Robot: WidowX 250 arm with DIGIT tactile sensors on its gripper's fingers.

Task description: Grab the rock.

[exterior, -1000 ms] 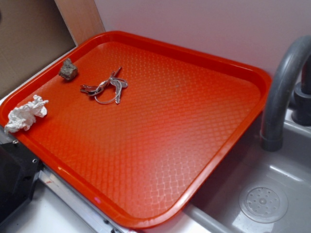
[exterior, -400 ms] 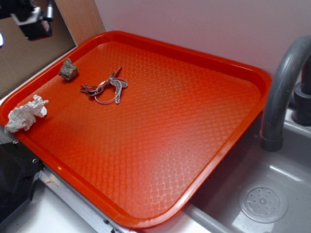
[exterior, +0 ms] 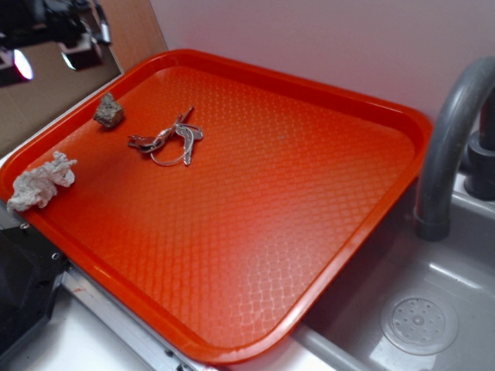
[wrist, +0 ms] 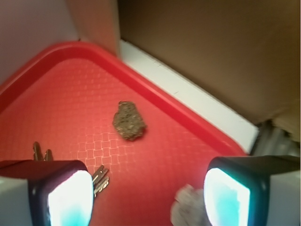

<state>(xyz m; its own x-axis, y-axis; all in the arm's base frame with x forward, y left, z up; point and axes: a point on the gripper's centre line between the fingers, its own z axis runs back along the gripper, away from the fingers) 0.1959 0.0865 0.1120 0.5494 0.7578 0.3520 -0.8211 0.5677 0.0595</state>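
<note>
Rock waiting on the tray, tool above it with fingers spread.

Nearest, at the orange plastic tray's (exterior: 371, 224) near-left rim, lies a crumpled white paper wad (exterior: 40, 182); farther in, a bunch of metal keys (exterior: 166, 139); beyond them, by the far-left rim, the small rough grey-brown rock (exterior: 108, 112). The black tool (wrist: 148, 195) hangs above it, wide apart and empty, seemingly lined up to straddle the stone.

Hand (wrist: 148, 197) aloft, fingers (wrist: 70, 197) spread wide apart, nothing between them.
</note>
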